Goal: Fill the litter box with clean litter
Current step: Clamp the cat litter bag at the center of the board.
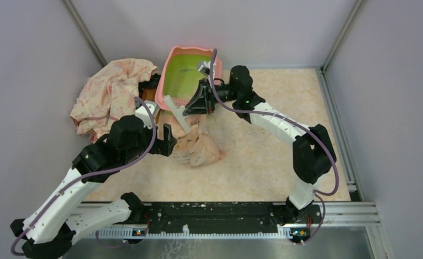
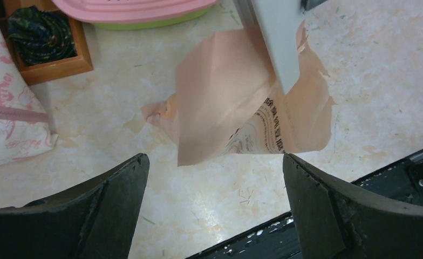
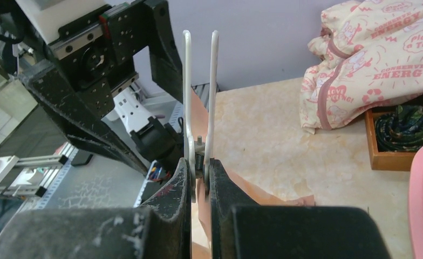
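Just left of the clean litter bag [image 2: 236, 113] the left tool [image 2: 215, 162] hung released, jaws wide, the bag slumped on the marbled bench [image 2: 90, 113], long axis roughly toward the litter box [image 2: 134, 8] just beyond, while the right tool [image 3: 200, 167], clenched on a white flat implement [image 2: 277, 43], reached over the bag's far end, grey walls [image 1: 31, 81] on three sides

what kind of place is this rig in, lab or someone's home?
Probably a lab test cell: grey panel walls on aluminium framing, arms bolted to a rail, a staged litter box.

Overhead, 2 wrist close-ups; shared bag [image 1: 200, 149]
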Action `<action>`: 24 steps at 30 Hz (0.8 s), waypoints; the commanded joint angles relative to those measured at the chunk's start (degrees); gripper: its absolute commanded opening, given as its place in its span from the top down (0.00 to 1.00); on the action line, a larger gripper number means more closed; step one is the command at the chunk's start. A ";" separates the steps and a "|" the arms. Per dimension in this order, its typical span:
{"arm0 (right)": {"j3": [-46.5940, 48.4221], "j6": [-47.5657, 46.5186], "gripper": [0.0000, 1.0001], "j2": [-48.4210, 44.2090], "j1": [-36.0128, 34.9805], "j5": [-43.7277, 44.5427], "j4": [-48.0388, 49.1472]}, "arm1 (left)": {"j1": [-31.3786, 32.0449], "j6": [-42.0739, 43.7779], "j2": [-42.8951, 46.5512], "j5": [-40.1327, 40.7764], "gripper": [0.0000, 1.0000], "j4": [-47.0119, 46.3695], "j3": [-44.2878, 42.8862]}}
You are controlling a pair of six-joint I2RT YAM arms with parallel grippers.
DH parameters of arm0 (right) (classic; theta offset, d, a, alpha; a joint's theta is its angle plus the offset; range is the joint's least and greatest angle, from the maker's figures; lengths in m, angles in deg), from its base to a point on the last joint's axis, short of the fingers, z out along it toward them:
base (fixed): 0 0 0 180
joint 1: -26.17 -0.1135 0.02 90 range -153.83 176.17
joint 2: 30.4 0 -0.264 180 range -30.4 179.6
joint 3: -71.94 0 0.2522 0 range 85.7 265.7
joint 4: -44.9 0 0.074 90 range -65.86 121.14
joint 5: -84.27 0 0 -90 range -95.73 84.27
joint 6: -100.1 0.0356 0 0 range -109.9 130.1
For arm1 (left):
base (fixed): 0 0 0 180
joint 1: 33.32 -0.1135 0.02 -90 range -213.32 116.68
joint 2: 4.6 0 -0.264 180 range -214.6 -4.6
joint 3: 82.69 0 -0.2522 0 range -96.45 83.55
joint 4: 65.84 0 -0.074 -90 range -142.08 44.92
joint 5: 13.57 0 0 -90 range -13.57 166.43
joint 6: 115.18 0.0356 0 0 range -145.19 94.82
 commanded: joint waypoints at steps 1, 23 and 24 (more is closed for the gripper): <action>-2.41 -1.24 1.00 -6.17 -0.21 -2.67 3.88 | -0.41 2.02 0.29 -6.98 0.02 -8.61 1.30; -9.90 0.30 1.00 -9.96 1.06 7.09 9.64 | -15.92 10.82 -4.83 -23.86 0.77 -12.27 4.03; -10.10 0.49 1.00 -10.15 1.05 8.24 10.07 | -16.60 10.63 -5.28 -24.03 0.78 -12.12 3.21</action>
